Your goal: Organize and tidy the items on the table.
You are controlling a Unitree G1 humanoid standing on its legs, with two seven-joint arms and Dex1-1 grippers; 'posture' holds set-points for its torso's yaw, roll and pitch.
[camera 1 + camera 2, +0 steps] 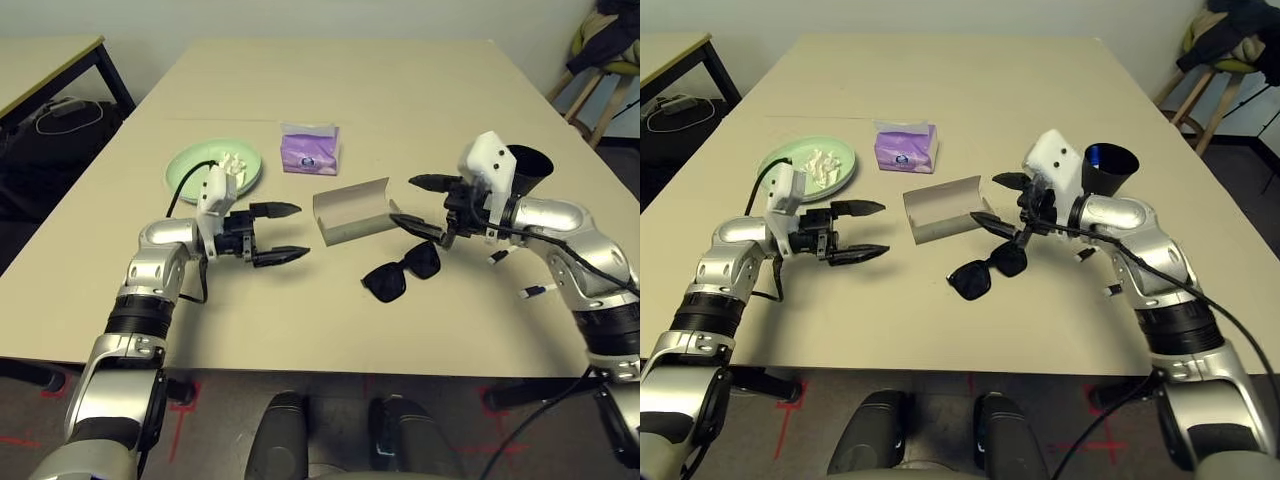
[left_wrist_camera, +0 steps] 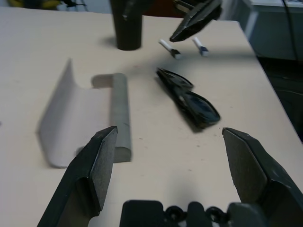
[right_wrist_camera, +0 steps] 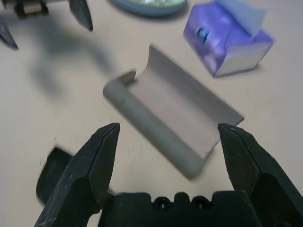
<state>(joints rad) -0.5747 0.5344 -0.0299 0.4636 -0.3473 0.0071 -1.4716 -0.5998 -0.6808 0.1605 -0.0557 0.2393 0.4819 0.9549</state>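
Even, diffuse overhead light; the desk [image 1: 400, 90] shows no glare. Soft shadows lie under the sunglasses [image 1: 400, 272] and glasses case [image 1: 352, 212]. Right wrist view is blurred; head views are sharp.

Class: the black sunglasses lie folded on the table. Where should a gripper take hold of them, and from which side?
Judging by their pose, grip the folded sunglasses across the narrow frame near the bridge, from above: they lie flat on the table, with bare surface either side for the fingers.
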